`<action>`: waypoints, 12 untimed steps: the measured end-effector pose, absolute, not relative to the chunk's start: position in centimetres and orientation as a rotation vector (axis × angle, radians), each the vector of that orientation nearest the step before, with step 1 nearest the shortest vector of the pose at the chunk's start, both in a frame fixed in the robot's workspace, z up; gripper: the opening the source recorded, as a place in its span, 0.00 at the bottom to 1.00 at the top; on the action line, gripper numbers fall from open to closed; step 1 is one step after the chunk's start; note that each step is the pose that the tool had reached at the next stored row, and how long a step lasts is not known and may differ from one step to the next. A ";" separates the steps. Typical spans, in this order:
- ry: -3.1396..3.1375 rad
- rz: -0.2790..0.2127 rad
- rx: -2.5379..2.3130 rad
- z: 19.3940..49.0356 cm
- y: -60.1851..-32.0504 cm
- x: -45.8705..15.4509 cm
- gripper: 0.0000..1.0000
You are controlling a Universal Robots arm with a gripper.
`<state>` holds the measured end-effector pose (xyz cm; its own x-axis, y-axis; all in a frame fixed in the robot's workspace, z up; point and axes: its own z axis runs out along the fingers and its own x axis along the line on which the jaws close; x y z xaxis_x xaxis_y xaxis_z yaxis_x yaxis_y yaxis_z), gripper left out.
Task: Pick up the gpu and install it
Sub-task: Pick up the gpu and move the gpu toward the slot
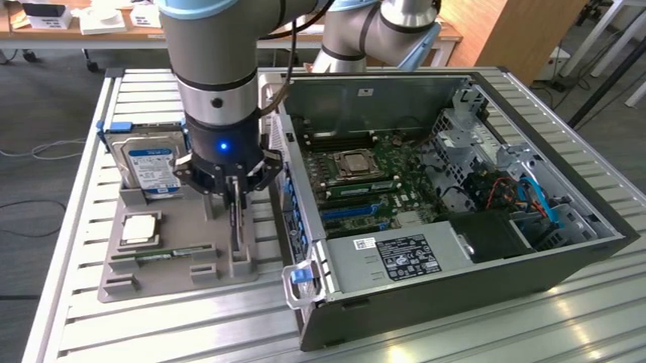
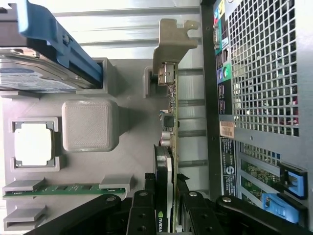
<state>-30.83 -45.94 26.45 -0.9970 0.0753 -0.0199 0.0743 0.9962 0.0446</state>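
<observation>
The gpu (image 1: 235, 227) stands on edge as a thin dark blade in a slot of the grey holder (image 1: 151, 276), just beside the open computer case (image 1: 565, 261). My gripper (image 1: 234, 198) is lowered straight over it. In the wrist view the gpu (image 2: 166, 127) runs away from me to its silvery bracket (image 2: 171, 39), and my gripper (image 2: 165, 205) has its black fingers (image 2: 142, 210) closed against both faces of the card. The card still sits in the holder.
On the holder (image 2: 132, 147) are a silver hard drive with a blue label (image 1: 150, 162), a processor (image 1: 139, 229) and a green memory stick (image 1: 162, 255). The case's perforated rear wall (image 2: 259, 73) stands close to the card. The motherboard (image 1: 374, 181) lies exposed inside the case.
</observation>
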 end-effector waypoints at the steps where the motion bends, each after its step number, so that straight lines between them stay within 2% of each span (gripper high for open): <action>1: 3.117 0.068 0.117 26.7 -45.9 -30.8 0.27; 12: 3.118 0.068 0.086 28.4 -45.9 -30.8 0.27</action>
